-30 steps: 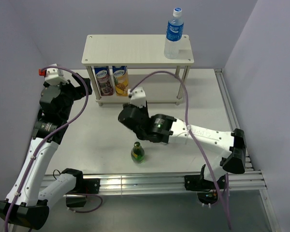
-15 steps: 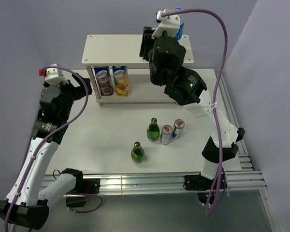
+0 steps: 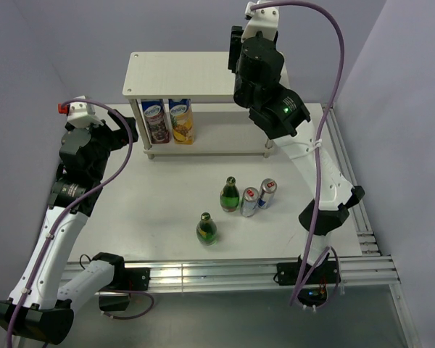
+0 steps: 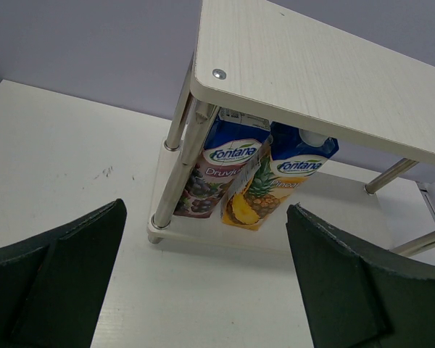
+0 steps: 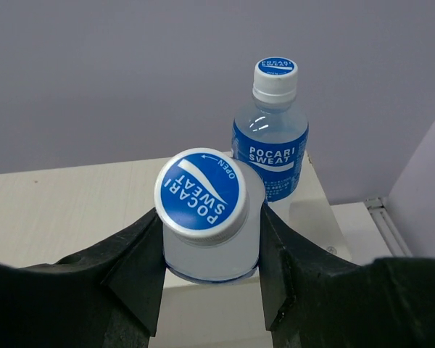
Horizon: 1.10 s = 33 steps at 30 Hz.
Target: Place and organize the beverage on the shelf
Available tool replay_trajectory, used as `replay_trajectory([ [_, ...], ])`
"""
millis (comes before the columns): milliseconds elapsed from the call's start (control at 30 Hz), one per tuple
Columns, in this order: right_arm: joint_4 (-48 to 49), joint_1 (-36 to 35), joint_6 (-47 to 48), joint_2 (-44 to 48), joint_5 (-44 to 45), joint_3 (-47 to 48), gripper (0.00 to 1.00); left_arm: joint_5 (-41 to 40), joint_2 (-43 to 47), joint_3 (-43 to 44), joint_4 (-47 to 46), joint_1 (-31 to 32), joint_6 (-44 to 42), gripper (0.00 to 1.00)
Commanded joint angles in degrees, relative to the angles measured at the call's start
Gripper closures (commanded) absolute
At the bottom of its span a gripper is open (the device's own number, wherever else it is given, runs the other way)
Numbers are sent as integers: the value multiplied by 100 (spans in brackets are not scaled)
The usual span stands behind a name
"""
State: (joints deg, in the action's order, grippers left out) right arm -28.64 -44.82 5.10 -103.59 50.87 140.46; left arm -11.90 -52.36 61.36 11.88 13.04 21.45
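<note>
The shelf [image 3: 181, 76] stands at the back of the table, and its top board shows in the right wrist view [image 5: 72, 196]. My right gripper [image 5: 210, 243] is shut on a clear Pocari Sweat bottle [image 5: 203, 199] with a blue cap, held tilted above the right end of the top board. A second Pocari Sweat bottle [image 5: 272, 138] stands upright on that board just behind it. In the top view the right arm [image 3: 264, 80] hides both bottles. My left gripper [image 4: 204, 232] is open and empty, facing the shelf's left front post [image 4: 175, 174].
A purple juice carton [image 4: 214, 170] and a pineapple juice carton [image 4: 272, 185] stand on the lower tier at the left. On the table stand a green bottle [image 3: 230, 194], two cans [image 3: 250, 201] [image 3: 268, 193] and another green bottle [image 3: 206, 228].
My right arm rose from low over the table's middle to above the shelf's top right end, uncovering a green bottle and two cans. The left arm has not moved.
</note>
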Motion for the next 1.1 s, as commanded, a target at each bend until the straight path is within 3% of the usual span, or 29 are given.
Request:
replay_trajectory([
  [0, 668, 227, -255, 146, -270, 175, 100, 30, -2, 60, -142, -47, -106, 1],
  [467, 412, 492, -880, -135, -719, -10, 95, 118, -11, 69, -142, -144, -80, 1],
  [533, 438, 518, -897, -161, -719, -36, 86, 127, -20, 60, -142, -144, -80, 1],
  [567, 447, 527, -897, -170, -728, -45, 71, 135, -11, 69, -142, -152, -71, 1],
  [633, 482, 553, -888, -223, -737, -54, 54, 144, -20, 77, -142, -152, -71, 1],
  [667, 483, 570, -880, -232, -737, -45, 38, 144, -11, 78, -142, -152, -71, 1],
  [767, 526, 614, -862, -258, -737, -45, 20, 162, -11, 77, -142, -161, -71, 1],
  [1067, 509, 685, -950, -372, -737, -98, 17, 153, 24, 69, -142, -179, -71, 1],
])
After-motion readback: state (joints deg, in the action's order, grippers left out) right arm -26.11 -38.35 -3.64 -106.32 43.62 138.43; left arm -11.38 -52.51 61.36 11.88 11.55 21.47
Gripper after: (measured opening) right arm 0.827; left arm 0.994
